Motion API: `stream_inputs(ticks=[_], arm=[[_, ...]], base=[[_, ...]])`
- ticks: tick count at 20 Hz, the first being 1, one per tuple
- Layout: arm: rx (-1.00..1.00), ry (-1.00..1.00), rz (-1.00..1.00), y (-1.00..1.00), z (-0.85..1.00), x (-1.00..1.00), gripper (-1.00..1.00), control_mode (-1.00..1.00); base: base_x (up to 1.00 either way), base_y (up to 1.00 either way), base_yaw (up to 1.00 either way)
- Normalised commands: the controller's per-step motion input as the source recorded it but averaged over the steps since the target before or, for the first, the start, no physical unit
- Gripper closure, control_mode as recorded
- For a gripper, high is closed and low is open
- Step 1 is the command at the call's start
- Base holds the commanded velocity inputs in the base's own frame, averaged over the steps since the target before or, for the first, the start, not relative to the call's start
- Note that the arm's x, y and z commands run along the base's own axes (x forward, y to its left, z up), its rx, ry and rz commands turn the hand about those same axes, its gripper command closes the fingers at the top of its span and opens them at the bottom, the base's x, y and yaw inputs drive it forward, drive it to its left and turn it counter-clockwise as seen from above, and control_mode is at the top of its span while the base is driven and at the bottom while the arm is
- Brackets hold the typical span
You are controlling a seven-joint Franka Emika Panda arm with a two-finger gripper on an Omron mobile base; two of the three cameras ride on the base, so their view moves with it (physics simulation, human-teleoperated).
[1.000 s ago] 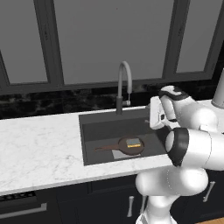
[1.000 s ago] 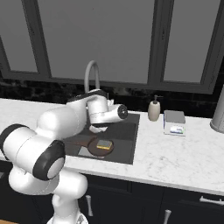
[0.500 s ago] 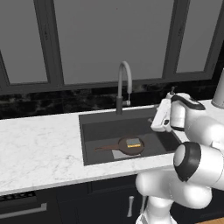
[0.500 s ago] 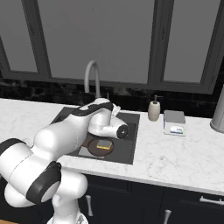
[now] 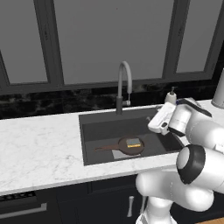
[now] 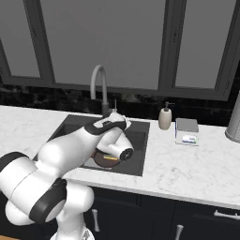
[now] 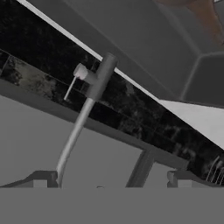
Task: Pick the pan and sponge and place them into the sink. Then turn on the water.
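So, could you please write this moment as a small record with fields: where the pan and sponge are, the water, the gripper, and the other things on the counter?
pan: lies in the sink, pan handle toward the left of the left base view
sponge: sponge rests on the pan
water: no stream from the faucet
gripper: gripper open, holds nothing, aimed at the faucet
arm: reaches over the right part of the sink
counter, right of sink: soap bottle, blue-and-white box
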Motion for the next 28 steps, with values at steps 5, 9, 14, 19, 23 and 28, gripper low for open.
stream_inputs(ticks=[5, 9, 14, 19, 23, 28], arm=[[0.18, -0.02, 0.00, 0.00, 0.10, 0.17, -1.00, -1.00], [0.15, -0.03, 0.00, 0.00, 0.12, 0.32, -1.00, -1.00], [0.11, -0.09, 0.00, 0.00, 0.05, 0.22, -1.00, -1.00], [0.06, -0.11, 0.00, 0.00, 0.00, 0.15, -1.00, -1.00], [0.00, -0.06, 0.00, 0.00, 0.00, 0.18, -1.00, -1.00], [0.00, -0.01, 0.00, 0.00, 0.00, 0.26, -1.00, -1.00]], base=[[0.00, 0.00, 0.00], [0.00, 0.00, 0.00], [0.00, 0.00, 0.00], [0.00, 0.00, 0.00], [0.00, 0.00, 0.00], [0.00, 0.00, 0.00]])
